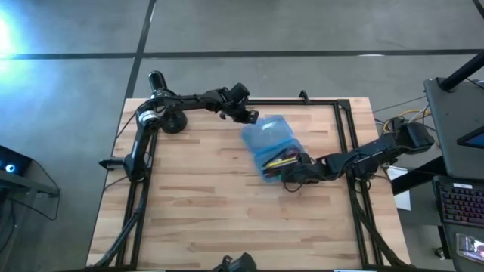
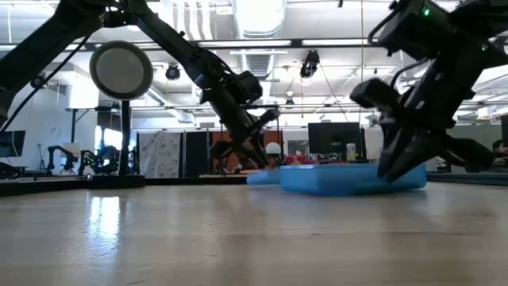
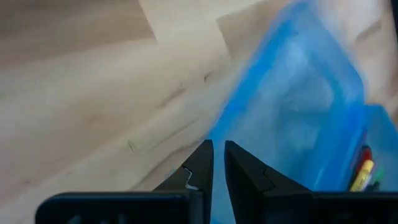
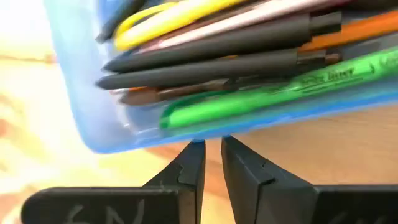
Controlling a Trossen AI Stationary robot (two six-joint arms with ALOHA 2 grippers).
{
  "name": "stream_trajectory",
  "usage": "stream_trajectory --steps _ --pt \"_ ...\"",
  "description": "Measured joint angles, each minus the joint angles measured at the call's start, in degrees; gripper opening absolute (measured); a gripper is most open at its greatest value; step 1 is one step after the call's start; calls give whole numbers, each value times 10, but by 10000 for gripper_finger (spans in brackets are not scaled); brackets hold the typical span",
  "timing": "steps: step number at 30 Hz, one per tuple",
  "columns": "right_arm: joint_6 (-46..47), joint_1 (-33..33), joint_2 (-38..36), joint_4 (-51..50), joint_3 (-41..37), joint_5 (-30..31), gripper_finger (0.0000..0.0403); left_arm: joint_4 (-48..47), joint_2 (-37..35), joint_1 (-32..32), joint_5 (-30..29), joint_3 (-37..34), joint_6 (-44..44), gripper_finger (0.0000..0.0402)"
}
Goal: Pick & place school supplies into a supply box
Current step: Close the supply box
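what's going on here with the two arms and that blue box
Two robot arms are working at a blue supply box lying open on the wooden table. Pens and pencils already lie in its tray. The right gripper is at the tray's outer edge, fingers nearly together and gripping it. The left gripper sits by the open lid, also nearly shut and gripping it. A black desk lamp stands at the table's far left corner.

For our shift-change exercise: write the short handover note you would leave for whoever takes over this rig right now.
Left gripper: shut, gripping the far edge of the supply box's open lid.
Right gripper: shut, gripping the wall at the near corner of the supply box.
Pens: black, green, yellow, orange ones lie inside the box.
Done: no supplies show loose on the table.
Left: the lid is not yet closed; probably shut it. A desk lamp stands at the far left.
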Motion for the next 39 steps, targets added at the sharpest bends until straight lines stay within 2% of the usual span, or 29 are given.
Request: stream_trajectory --steps 3,7,11,14,18,21,25,32,39 --pt "-14 6 -28 -11 0 -5 47 6 0 -1 -1 -10 1 23" --pt "-14 15 -80 -74 0 -6 47 8 0 -1 -8 -23 6 23" --pt "-49 21 -139 -86 3 35 47 8 0 -1 -50 -41 20 23" --pt "-93 -3 -153 -78 14 44 47 26 0 1 -51 -66 18 23" --pt "-146 -61 -113 -67 14 5 47 59 0 3 -51 -94 3 23" --pt "-193 -98 -70 -15 14 -28 47 71 0 4 -50 -104 -2 23" --pt "-233 -126 -16 9 31 -41 47 78 4 6 -33 -105 -5 23" --pt "-253 -137 37 4 38 -57 47 80 6 6 -10 -101 -14 23" --pt "-258 -137 47 0 39 -55 47 78 3 8 4 -101 -17 23"
